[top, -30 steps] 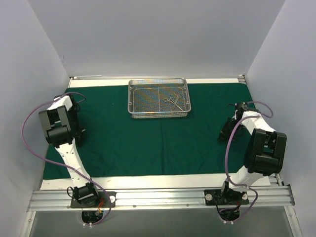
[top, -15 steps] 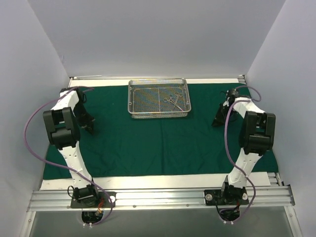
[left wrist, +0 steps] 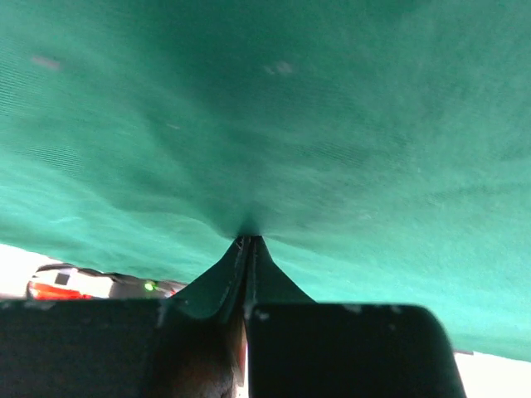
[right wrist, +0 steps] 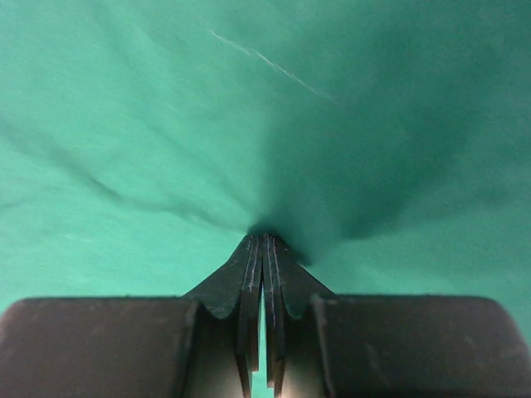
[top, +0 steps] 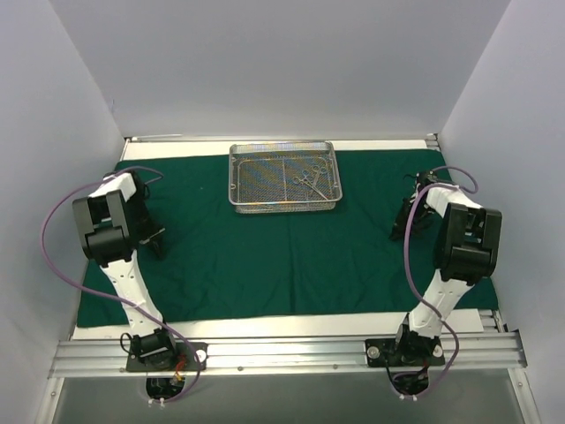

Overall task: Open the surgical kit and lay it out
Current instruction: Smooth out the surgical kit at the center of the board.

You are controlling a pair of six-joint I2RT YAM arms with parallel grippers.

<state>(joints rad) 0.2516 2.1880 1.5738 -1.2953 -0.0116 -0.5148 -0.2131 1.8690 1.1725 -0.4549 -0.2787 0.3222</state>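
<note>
step in hand, as i read it: smoothing the dark green cloth wrap flat from its two sides. its near edge already lies straight along the white strip of surface, so the work left is lateral.

left end effector is pressed together on a pinch of cloth, with puckers fanning out from the tips. right end effector is the same, tips closed on a small tent of fabric.

to do it well: pull both sides outward together, low and level, with equal tension so the cloth doesn't skew. go slow. the wire-mesh tray sits on the far middle of the same cloth, with the instruments inside toward its right end, and a hard one-sided tug would likely slide it. release only once the creases at each pinch flatten, then lift straight up so no fabric comes along.

pose: left arm and right arm are both folded, elbows high, forearms angled down, wrists low over the cloth. left works near the cloth's left edge, right near its right edge. they're roughly level and well apart, with the tray between them and further back.
</note>
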